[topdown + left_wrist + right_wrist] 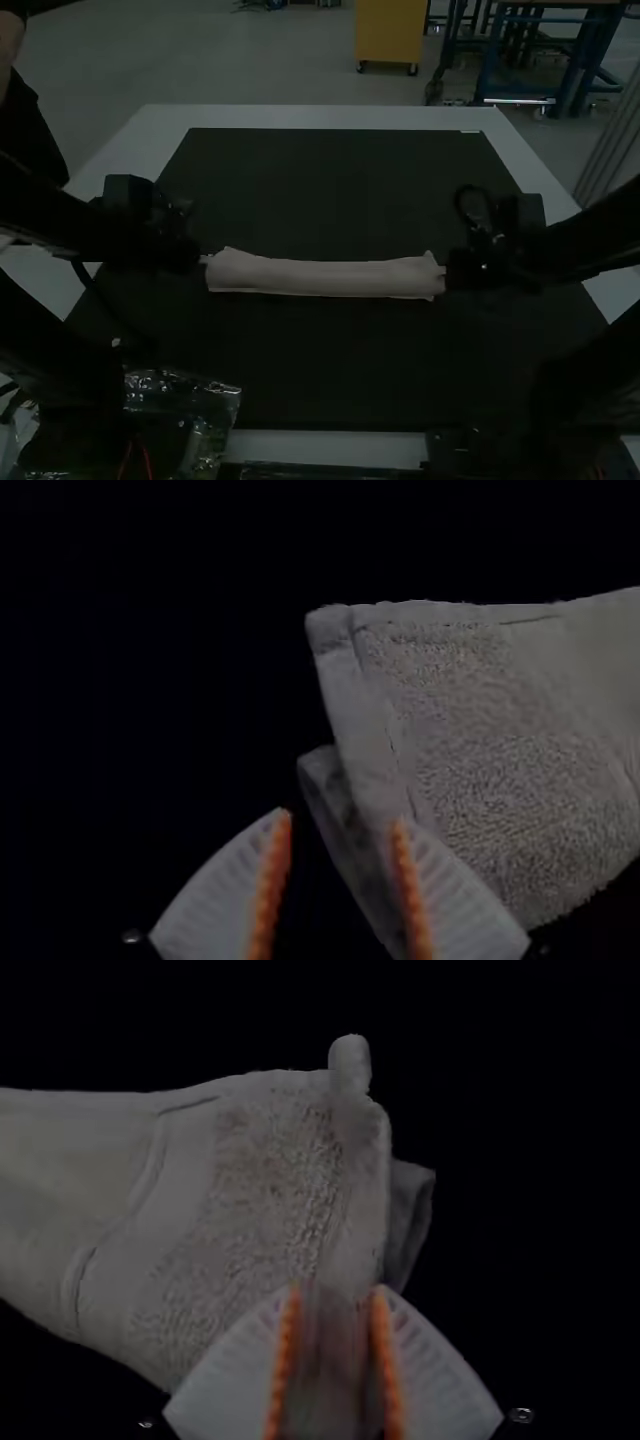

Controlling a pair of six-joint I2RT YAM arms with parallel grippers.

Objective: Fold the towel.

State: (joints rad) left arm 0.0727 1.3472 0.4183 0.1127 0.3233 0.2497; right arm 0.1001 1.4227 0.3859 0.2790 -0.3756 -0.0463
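Left end effector [341,815]: parted slightly, with the edge of the towel [470,730] running in beside one finger; not clamped down on anything. Right end effector [337,1288]: gapped more narrowly, with the towel's other end in between. Looks loose around the cloth rather than pinching, though too dark and smeared there to be certain.

In the high view, lies as one long, narrow strip across the middle of the dark mat [320,370] on the table [300,117], one end at each end effector.

Progress: count the lengthwise folding as largely done. Shows stacked layers at both ends, in both wrist views. Not fully squared: at each end, juts a lower layer out past the upper one, with a small nub standing up at the right end.

Left to do, by judgement: tidy the ends, then bring one end over toward the other to shorten the strip, and press flat. Call it past halfway, short of a finished packet.
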